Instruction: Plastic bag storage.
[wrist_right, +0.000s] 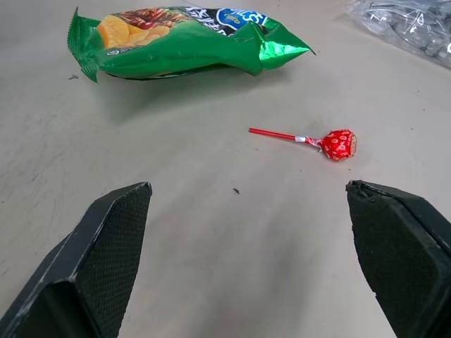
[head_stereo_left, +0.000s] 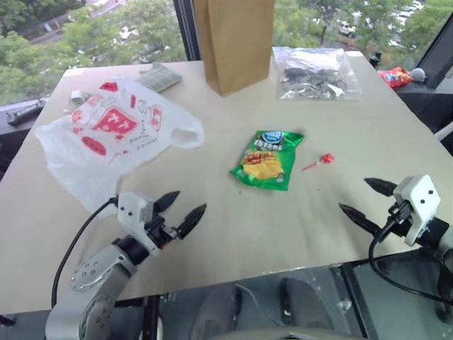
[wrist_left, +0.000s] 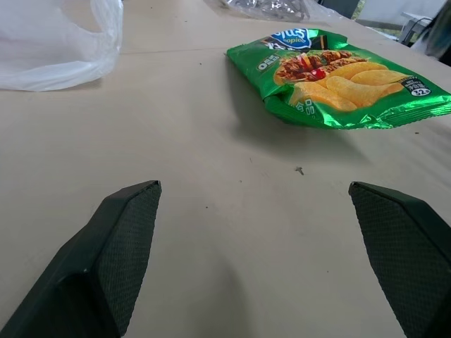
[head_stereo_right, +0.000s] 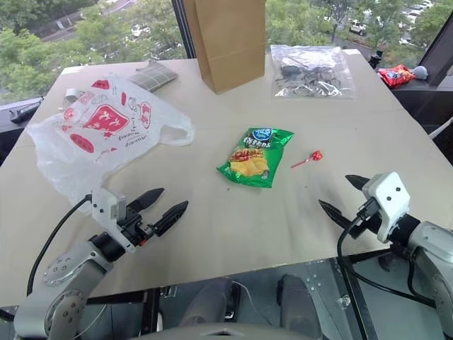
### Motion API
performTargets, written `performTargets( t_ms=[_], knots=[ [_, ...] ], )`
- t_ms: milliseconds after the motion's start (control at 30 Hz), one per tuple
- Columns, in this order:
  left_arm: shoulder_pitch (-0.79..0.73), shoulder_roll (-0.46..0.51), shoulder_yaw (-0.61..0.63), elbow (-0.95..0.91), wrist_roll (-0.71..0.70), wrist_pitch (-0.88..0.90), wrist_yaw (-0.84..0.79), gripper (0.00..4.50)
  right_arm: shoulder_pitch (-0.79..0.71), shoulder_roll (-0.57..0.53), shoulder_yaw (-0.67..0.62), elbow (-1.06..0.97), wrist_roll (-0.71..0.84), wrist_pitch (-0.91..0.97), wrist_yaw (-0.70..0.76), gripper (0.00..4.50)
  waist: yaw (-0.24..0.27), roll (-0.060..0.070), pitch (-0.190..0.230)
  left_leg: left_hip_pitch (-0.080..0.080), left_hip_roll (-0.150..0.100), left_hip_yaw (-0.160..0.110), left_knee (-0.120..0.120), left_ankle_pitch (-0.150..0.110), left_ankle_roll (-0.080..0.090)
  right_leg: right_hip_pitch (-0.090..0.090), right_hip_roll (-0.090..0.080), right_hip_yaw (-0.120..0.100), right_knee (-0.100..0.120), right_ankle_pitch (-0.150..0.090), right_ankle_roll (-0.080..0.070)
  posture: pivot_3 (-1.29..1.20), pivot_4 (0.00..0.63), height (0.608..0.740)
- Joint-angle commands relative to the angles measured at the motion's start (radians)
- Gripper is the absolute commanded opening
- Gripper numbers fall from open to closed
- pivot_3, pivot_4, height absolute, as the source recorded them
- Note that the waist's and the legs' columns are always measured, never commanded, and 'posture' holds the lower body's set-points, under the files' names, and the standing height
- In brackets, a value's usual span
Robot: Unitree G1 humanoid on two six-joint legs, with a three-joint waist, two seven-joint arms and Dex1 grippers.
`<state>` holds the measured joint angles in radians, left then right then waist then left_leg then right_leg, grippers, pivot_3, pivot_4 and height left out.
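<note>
You are at the very start: nothing is gripped and the plastic bag [head_stereo_left: 113, 134] lies untouched on the table [head_stereo_left: 233, 234], spread out at the robot's left, right beside the left gripper [head_stereo_left: 182, 211]. One loop handle trails toward the table's middle. Both tools are released, jaws spread wide and empty; the left gripper hovers low over the near edge, pointing toward the centre, and the right gripper [head_stereo_left: 367, 201] hangs at the near right edge, angled inward.

My reading is that the step in hand is the approach. The next move calls for swinging the left gripper out toward the bag and pinching its film or a handle (thin and crinkly, so it will likely slip and bunch rather than lift cleanly); the right gripper probably has to come across to help fold or gather it.

Mind what sits around. A green chip packet [head_stereo_left: 267, 160] lies mid-table with a red lollipop [head_stereo_left: 325, 159] just beside it, both between the right gripper and the bag. Farther back stand a tall brown paper bag [head_stereo_left: 233, 42] and a clear bag of dark items [head_stereo_left: 315, 72], well apart from your reach. A grey flat object [head_stereo_left: 159, 76] touches the plastic bag's far edge.
</note>
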<state>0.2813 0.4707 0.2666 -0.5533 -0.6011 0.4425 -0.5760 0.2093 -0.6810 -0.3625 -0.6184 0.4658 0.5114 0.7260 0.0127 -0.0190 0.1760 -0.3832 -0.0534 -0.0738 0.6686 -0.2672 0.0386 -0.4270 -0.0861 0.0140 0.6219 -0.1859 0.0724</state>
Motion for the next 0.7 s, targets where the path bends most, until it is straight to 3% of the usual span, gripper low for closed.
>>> performTargets(
  t_ms=[33,267,400,500,567,700],
  knots=[
    [0.002,-0.004,0.026,-0.007,0.007,-0.043,-0.001,4.44,-0.019,-0.008,0.009,-0.023,-0.002,-0.015,-0.01,4.5,0.0,0.0,0.0,0.0,0.0,0.0,0.0,0.0,0.0,0.0,0.0,0.0,0.0,0.0,0.0,0.0,0.15,0.74],
    [-0.052,-0.022,0.027,-0.005,0.042,-0.05,0.084,4.44,-0.068,0.01,0.069,-0.052,0.016,0.003,-0.051,4.5,0.002,0.0,0.0,0.0,0.0,0.0,0.0,0.0,0.0,0.0,0.0,0.0,0.0,0.0,0.0,0.0,0.15,0.74],
    [-0.134,-0.023,0.02,0.001,0.207,-0.038,0.259,4.44,-0.121,0.027,0.087,-0.111,0.073,-0.015,-0.042,4.5,0.002,0.0,0.0,0.0,0.0,0.0,0.0,0.0,0.0,0.0,0.0,-0.001,0.0,0.0,0.0,0.0,0.15,0.74],
    [-0.19,0.056,-0.002,0.024,0.413,0.015,0.38,4.44,-0.164,0.012,0.11,-0.173,0.138,-0.009,-0.005,4.5,0.0,-0.001,0.001,0.0,0.0,0.0,0.0,0.0,0.0,0.0,0.001,0.0,0.0,0.001,0.0,0.0,0.15,0.74],
    [-0.222,0.172,-0.021,0.083,0.577,0.007,0.411,4.44,-0.201,-0.007,0.12,-0.2,0.193,0.007,0.018,4.5,0.0,-0.001,0.001,0.0,0.0,-0.001,0.0,0.0,0.0,0.0,0.002,0.0,0.0,0.002,0.003,0.0,0.15,0.74],
    [-0.27,0.269,-0.083,0.181,0.721,0.011,0.424,4.44,-0.25,-0.029,0.147,-0.206,0.229,0.031,0.013,4.5,0.002,0.0,0.001,0.0,0.0,-0.001,0.0,0.0,0.0,0.0,0.001,-0.001,-0.001,0.001,0.002,0.0,0.15,0.74]
  ],
)
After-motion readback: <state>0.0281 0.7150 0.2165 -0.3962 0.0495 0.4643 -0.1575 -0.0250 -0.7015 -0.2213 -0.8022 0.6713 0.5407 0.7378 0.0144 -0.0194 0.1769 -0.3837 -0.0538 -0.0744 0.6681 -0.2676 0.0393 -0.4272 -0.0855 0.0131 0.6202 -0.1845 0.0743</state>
